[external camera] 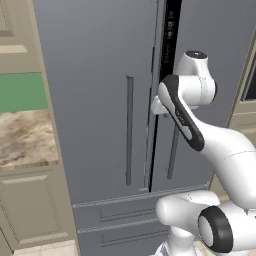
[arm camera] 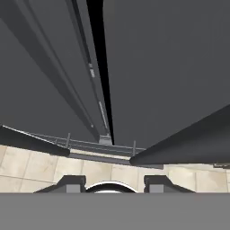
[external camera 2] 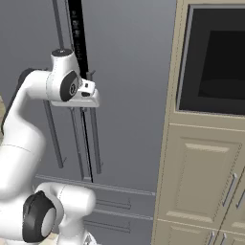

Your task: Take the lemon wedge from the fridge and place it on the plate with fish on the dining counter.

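Grey fridge [external camera: 100, 100]: doors ajar, dark gap at centre. Left bar handle [external camera: 129, 130] free; right bar handle [external camera 2: 94, 143] beside tool [arm camera: 108, 183], fingers apart, empty. Lemon wedge presumably inside. Step: widen right door; hook handle squarely, pull along hinge arc.

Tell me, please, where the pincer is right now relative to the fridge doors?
The pincer points down along the dark gap between the fridge doors, with a handle on either side.
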Tool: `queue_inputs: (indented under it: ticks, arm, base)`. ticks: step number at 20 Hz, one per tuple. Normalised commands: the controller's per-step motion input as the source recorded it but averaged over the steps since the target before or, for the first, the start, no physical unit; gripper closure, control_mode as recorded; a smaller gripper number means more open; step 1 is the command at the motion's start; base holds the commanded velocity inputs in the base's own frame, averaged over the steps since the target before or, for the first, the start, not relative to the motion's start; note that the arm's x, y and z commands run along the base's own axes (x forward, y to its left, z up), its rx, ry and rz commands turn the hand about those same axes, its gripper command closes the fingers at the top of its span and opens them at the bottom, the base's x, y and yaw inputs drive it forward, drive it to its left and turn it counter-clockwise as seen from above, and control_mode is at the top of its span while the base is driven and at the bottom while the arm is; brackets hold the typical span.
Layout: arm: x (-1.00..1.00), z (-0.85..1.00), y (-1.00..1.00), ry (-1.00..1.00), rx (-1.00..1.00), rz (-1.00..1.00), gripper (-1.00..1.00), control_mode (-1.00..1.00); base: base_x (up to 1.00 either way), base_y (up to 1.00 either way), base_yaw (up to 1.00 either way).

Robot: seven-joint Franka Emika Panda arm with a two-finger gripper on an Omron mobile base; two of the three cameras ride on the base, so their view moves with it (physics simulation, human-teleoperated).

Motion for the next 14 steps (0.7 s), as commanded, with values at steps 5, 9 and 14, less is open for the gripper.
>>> queue_inputs:
  ticks: [5,9,14]
  arm:
    - [-0.03,0.00,0.05,0.00,0.00,0.00,-1.00,-1.00]
    - [0.01,0.00,0.29,0.00,0.00,0.00,-1.00,-1.00]
    - [0.00,0.00,0.02,0.01,0.00,0.00,-1.00,-1.00]
  base:
    - [0.00,0.00,0.00]
    - [0.00,0.00,0.00]
    - [0.00,0.00,0.00]
